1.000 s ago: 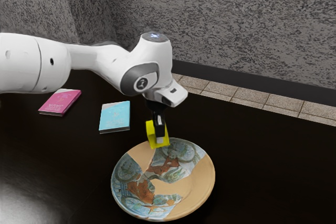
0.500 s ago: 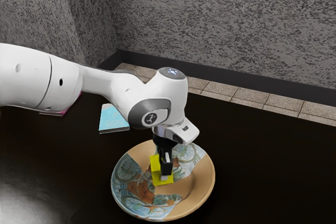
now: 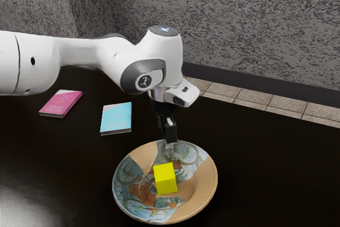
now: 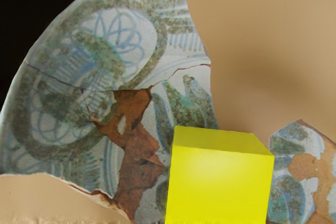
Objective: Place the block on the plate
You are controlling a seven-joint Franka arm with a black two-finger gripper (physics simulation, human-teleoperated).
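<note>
Yellow block (image 3: 165, 179) sits on the patterned plate (image 3: 208, 187), near its middle, while the white arm (image 3: 87, 51) reaches in from the exterior view's left and bends downward at the wrist, its end effector (image 3: 169, 142) pointing down above the plate, higher than the block and apart from it. Whether the end effector is spread or pressed together I cannot tell. The block is plain, with flat faces and straight edges, one face a bright yellow and another a duller, olive shade in the wrist view, against blue-painted and tan patches.
</note>
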